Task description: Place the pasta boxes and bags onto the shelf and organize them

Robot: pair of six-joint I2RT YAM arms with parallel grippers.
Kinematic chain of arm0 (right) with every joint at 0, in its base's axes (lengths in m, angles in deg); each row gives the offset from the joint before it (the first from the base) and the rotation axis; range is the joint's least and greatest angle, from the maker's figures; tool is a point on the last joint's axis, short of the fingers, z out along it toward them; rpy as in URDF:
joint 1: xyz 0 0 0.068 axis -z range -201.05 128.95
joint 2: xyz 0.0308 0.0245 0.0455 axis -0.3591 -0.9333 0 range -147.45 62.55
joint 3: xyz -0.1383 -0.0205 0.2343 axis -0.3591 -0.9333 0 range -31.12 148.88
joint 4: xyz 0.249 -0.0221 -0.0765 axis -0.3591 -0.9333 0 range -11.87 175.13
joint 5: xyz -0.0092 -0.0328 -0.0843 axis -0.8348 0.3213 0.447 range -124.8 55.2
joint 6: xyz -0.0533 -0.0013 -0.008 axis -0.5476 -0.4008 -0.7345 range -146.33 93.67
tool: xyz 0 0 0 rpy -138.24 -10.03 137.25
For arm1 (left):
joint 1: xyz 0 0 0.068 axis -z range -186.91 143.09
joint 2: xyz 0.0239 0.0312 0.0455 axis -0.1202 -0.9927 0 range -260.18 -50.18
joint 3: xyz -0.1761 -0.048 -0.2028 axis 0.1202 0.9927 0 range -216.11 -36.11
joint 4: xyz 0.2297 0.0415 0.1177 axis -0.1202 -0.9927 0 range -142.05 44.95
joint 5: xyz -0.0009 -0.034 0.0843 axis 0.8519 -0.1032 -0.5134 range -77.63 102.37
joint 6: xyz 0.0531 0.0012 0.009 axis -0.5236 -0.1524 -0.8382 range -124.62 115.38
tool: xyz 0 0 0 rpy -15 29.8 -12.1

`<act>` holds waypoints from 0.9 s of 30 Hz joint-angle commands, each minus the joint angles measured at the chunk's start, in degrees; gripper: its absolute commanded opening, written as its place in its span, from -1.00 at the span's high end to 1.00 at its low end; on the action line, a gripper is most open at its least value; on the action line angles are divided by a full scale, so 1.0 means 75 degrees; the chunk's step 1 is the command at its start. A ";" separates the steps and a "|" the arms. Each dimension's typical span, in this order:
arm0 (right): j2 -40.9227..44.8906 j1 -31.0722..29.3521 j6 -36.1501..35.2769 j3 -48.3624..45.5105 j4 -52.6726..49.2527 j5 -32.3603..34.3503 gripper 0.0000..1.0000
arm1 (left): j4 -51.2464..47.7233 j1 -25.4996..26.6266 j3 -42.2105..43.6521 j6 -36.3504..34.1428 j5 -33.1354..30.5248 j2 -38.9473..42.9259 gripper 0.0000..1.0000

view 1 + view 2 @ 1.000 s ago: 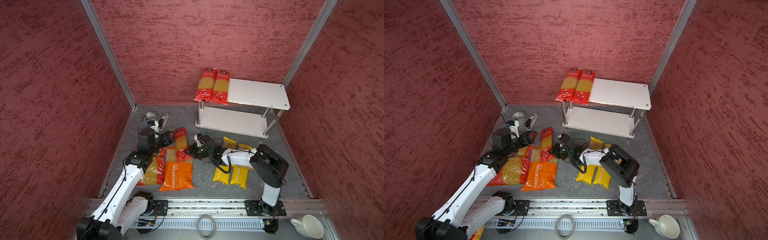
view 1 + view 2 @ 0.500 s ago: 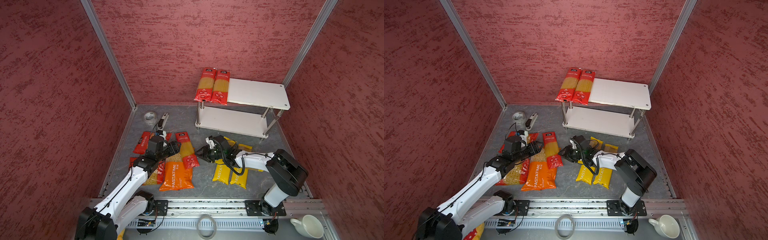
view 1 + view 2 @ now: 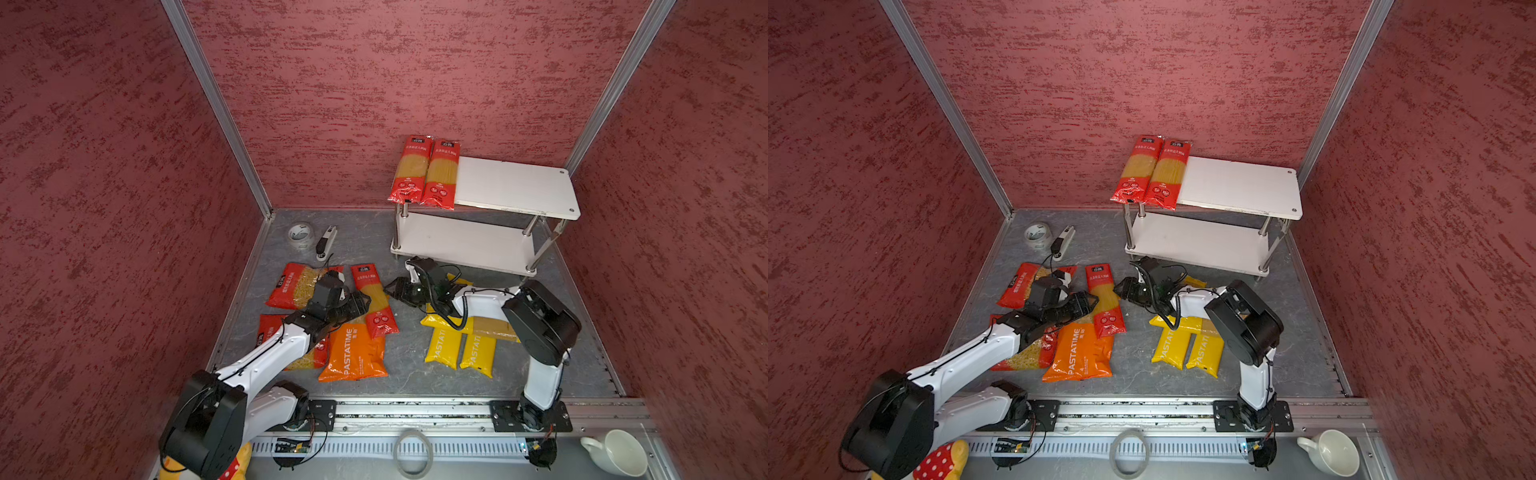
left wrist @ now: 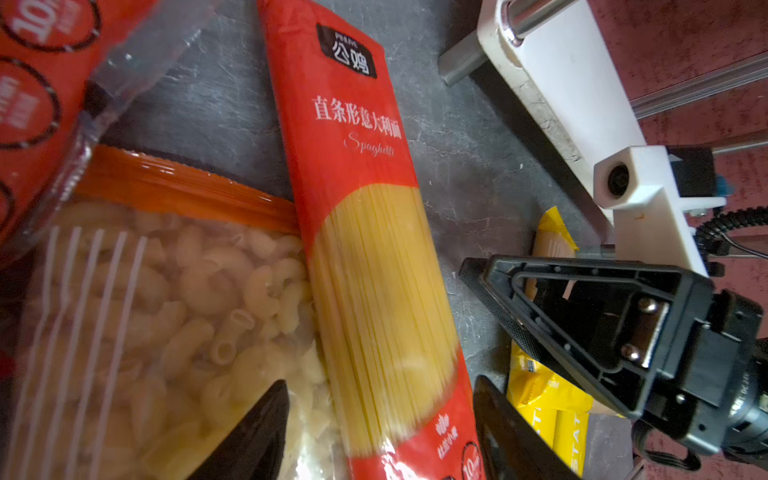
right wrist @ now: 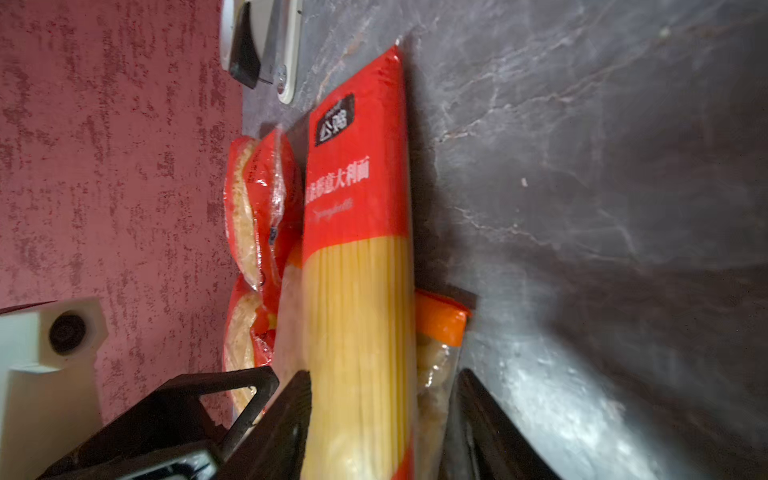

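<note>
On the grey floor point(image 3: 407, 365), just left of the shelf point(image 3: 515, 187), one red spaghetti pack point(image 3: 376, 297) lies flat, its near end resting on the orange pack point(image 3: 353, 353). The left gripper point(image 3: 363, 301) hangs low over this pack's middle. In the left wrist view its jaws stand apart and straddle the pack. One finger point(image 4: 257, 432) is over the orange pack's macaroni, the other point(image 4: 503, 432) is over bare floor, and neither is closed on the plastic.

The right gripper point(image 3: 390, 287) lies low on the pack's shelf side, pointing at it. Its jaws are apart too and grip nothing. Seen from the left wrist camera, its tips sit just beside the pack's edge; whether they touch it I cannot tell.

Two shelved red packs point(image 3: 410, 172) point(image 3: 442, 176) lie side by side at the left end of the shelf's top tier, their near ends overhanging the front edge.

Two wide red packs point(image 3: 295, 284) point(image 3: 268, 328) lie on the floor left of the left gripper, the nearer one partly under the left arm.

Right of centre, two yellow packs point(image 3: 442, 345) point(image 3: 478, 353) lie side by side. A third yellow pack point(image 3: 494, 328) lies askew across their far ends, partly under the right arm.

A tape roll point(image 3: 301, 236) and a stapler point(image 3: 326, 245) sit near the far left corner.
</note>
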 commanded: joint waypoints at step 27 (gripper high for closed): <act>-0.0323 -0.0310 0.0848 -0.0315 0.3328 -0.0380 0.73 | 0.1643 0.0152 0.0228 0.0086 0.0492 -0.1168 0.29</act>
